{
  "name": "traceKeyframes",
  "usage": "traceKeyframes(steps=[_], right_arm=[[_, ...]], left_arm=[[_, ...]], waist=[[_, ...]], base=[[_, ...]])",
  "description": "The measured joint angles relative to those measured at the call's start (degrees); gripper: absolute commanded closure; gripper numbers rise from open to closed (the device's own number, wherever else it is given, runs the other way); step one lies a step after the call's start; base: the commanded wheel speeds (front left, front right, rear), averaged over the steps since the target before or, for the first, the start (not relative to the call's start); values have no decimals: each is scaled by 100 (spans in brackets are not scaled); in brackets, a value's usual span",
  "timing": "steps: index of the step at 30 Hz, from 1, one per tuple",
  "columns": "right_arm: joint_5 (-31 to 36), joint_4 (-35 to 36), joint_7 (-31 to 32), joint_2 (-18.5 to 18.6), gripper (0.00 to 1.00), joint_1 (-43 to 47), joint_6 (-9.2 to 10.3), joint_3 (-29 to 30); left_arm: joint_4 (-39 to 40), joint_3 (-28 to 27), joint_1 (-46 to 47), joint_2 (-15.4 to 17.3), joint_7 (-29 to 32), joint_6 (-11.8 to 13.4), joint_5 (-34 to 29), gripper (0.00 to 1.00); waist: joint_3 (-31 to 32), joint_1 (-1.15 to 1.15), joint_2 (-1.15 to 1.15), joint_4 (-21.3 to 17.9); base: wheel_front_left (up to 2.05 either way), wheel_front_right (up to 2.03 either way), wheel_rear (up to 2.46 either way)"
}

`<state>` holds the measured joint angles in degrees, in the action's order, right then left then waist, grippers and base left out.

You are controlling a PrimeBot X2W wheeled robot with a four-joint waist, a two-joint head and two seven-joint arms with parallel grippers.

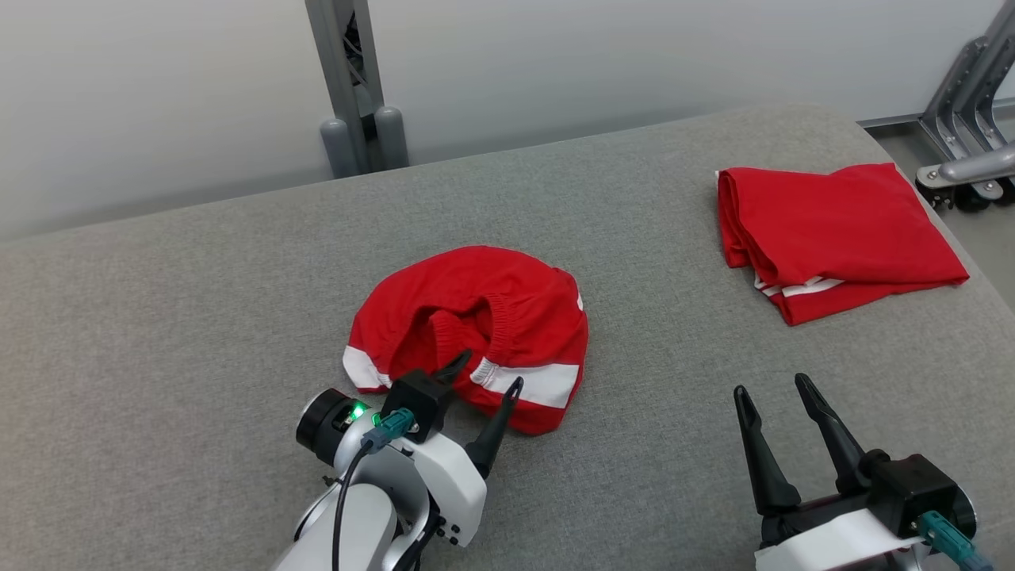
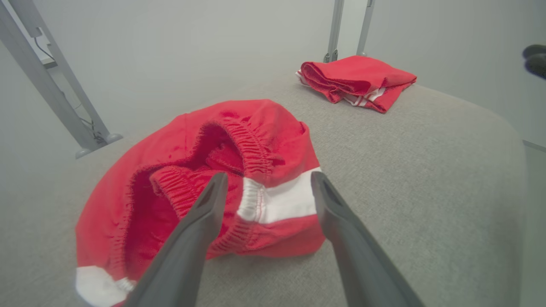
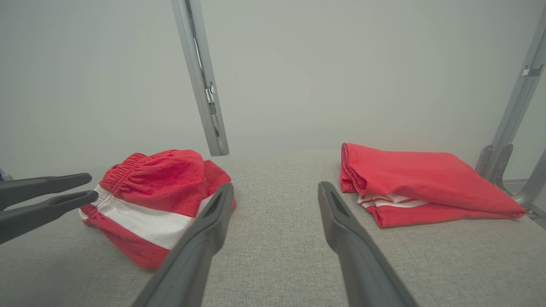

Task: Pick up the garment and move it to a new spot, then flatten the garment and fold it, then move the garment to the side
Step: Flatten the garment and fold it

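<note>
The left hand (image 1: 490, 370) hangs spread wide over the near edge of the crumpled red garment (image 1: 476, 317) mid-way along the grey surface (image 1: 198, 317) — it should probably pinch the elastic waistband (image 1: 499, 309), not loose cloth — while the right hand (image 1: 771, 385), also spread and empty, sits apart from it, short of the folded red piece (image 1: 833, 230).

No lettering, brand mark, label or number can be read in any of the views. The crumpled red garment (image 1: 476, 317) carries only plain white bands with no print on them. The same is true of the folded red garment (image 1: 833, 230), whose white stripes are bare.
</note>
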<state>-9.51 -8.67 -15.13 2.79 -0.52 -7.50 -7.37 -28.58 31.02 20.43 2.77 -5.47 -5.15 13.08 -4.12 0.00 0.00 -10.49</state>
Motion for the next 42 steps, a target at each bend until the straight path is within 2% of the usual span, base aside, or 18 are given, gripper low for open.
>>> traceKeyframes(steps=[4,6,8,9,10,11,15,20,25,28,34,39,42], right_arm=[[-2,-8,0,0,0,-73,0,-20],[-2,-14,0,0,0,-91,0,-37],[-5,-20,0,0,0,-105,0,-46],[-10,-22,0,0,0,-110,0,-46],[-11,-23,0,0,0,-120,0,-45],[-12,-23,-1,0,0,-129,0,-43],[-19,-36,0,0,0,-131,0,-44],[-22,-94,0,0,0,-133,0,-76],[-56,-142,0,1,0,-136,0,-164],[-55,-176,-1,0,0,-150,0,-218],[-43,-185,0,1,0,-171,0,-159],[-19,-137,0,1,0,-167,0,-78],[-11,-116,0,0,0,-150,0,-21]], left_arm=[[-349,-24,210,0,90,125,73,12],[-481,-34,262,-1,126,162,103,24],[-612,-37,305,1,203,178,115,51],[-664,-36,325,1,253,187,125,57],[-704,-26,344,3,283,185,126,76],[-742,-14,359,2,337,166,146,100],[-711,-21,383,2,341,85,341,100],[-271,62,648,4,379,-76,1179,100],[49,334,1330,3,494,-81,1692,100],[112,597,1978,4,478,53,2062,100],[308,1093,2624,-2,155,94,2562,100],[89,1341,2391,8,163,312,2692,100],[24,1298,2000,203,-49,465,2681,100]], waist=[[-106,0,0,-129],[-119,0,0,-165],[-121,0,0,-199],[-121,0,0,-214],[-122,0,0,-227],[-122,0,0,-238],[-107,0,0,-280],[-29,0,0,-344],[56,0,0,-457],[83,0,0,-578],[28,0,0,-666],[-86,0,0,-502],[-158,0,0,-334]], base=[[0,0,0],[0,0,0],[0,0,0],[0,0,0],[0,0,0],[0,0,0],[0,0,0],[0,0,0],[0,0,0],[0,0,0],[0,0,0],[0,0,0],[0,0,0]])
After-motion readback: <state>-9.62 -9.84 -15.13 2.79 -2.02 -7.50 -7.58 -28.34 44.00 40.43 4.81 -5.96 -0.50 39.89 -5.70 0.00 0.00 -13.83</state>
